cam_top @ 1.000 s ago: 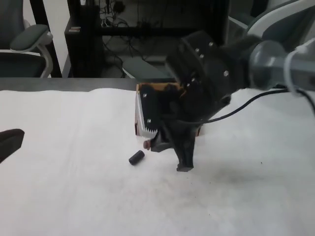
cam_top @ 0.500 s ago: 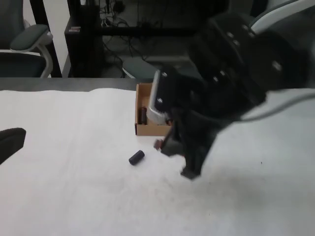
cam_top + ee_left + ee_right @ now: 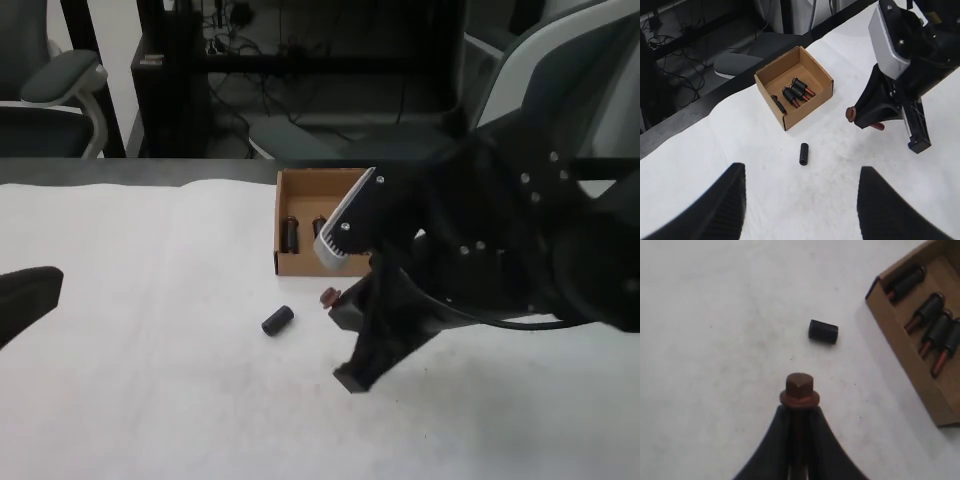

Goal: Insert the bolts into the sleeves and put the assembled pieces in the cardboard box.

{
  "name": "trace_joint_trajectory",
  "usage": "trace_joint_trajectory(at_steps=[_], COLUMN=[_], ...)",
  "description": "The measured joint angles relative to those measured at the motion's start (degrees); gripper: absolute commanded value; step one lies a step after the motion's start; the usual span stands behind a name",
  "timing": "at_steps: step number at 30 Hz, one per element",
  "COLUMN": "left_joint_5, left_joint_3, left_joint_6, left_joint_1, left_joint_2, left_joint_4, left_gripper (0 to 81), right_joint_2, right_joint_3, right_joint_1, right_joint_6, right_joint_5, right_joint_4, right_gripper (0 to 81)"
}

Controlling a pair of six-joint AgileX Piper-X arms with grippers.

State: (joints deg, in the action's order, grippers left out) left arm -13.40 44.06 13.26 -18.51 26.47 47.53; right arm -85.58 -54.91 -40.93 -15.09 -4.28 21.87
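Right gripper (image 3: 799, 412) is clamped on a bolt (image 3: 799, 388), left gripper (image 3: 802, 200) wide open, 1 sleeve (image 3: 823, 332) left on the counter (image 3: 150, 400), 4-ish assembled pcs (image 3: 796, 92) already in the cardboard box (image 3: 807, 106).

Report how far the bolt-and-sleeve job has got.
Done: several assembled pieces lie in the cardboard box. In hand: the right gripper is shut on a copper bolt. Left: one black sleeve lies loose on the white cloth, unfilled and unboxed.

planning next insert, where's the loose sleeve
High view: the sleeve lies on the cloth in front of the cardboard box, left of the bolt in the right gripper.
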Motion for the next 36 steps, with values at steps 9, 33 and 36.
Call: trace_joint_trajectory(at_steps=[9,33,36], left_joint_5=[0.0,3.8,5.1], left_joint_3=[0.0,6.3,10.3], left_joint_6=[0.4,6.1,6.1], left_joint_1=[0.0,-7.5,-10.3], left_joint_2=[0.4,37.5,43.9], left_joint_4=[0.0,-0.6,-1.0], left_gripper=[64.0,64.0,64.0], right_joint_2=[-4.1,9.1,10.0], right_joint_3=[0.3,0.3,0.3], right_joint_1=[0.9,0.9,0.9], right_joint_6=[12.9,19.0,19.0], right_joint_5=[2.9,2.6,2.6], right_joint_4=[-1.0,2.8,3.1], right_gripper=[0.6,0.6,0.6])
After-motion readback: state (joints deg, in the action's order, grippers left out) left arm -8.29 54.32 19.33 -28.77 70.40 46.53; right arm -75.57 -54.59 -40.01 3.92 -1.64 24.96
